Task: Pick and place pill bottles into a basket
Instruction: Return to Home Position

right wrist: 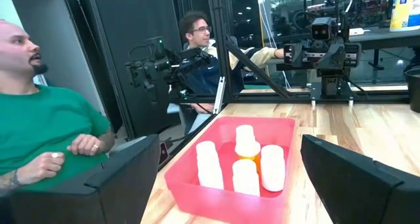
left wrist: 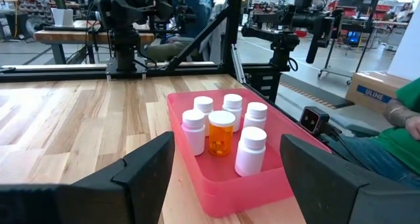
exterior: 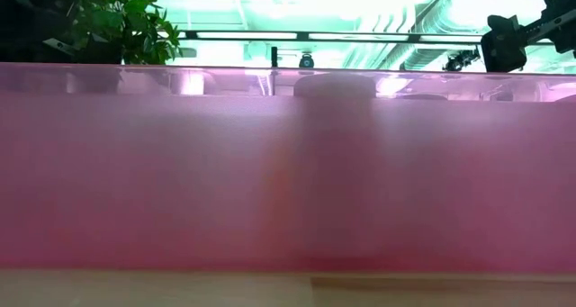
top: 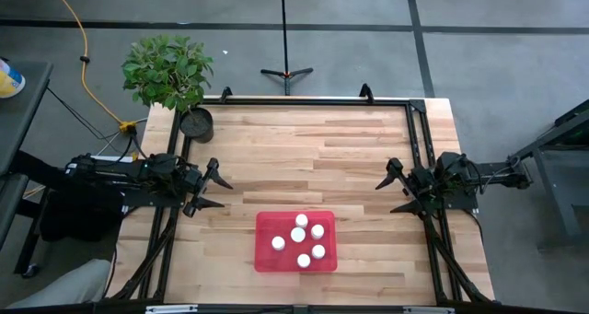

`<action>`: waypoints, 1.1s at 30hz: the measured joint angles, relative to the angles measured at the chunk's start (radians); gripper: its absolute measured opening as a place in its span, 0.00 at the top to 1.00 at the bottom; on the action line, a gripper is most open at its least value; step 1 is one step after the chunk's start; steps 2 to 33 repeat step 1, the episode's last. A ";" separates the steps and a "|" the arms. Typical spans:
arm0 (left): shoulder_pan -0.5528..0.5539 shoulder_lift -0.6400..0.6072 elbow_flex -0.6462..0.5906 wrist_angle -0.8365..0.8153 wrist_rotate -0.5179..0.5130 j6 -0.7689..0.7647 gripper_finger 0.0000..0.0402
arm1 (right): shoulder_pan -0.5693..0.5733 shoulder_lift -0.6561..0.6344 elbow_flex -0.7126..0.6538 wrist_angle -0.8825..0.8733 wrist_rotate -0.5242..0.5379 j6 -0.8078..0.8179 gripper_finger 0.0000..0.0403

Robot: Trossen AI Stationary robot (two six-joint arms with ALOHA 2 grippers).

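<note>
Near the front edge of the pale wood-plank table (top: 304, 148), a shallow, round-cornered red plastic tray (top: 267, 224) holds six small white-capped cylindrical pill bottles (top: 299, 234). The left gripper (top: 225, 193) and right gripper (top: 385, 197) hang spread open at opposite sides, with bare wood between them.

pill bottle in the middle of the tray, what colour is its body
Orange, that bottle; best in the left wrist view.

I see the red tray (top: 267, 224) lying flat on the wooden table (top: 304, 157), close to one long edge and roughly midway along it. All six pill bottles (top: 298, 234) stand upright inside it in a loose cluster, round white caps up. Five have white bodies. The orange bottle (left wrist: 221, 140) stands among them, near the cluster's middle.
</note>
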 joint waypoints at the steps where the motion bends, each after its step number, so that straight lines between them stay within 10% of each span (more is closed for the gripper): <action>1: 0.000 0.000 0.000 0.000 0.000 0.000 0.23 | 0.000 0.000 0.000 0.000 0.000 0.000 0.11; 33: 0.000 0.000 0.000 0.000 0.000 0.000 0.23 | 0.000 0.000 0.000 0.000 0.000 0.000 0.11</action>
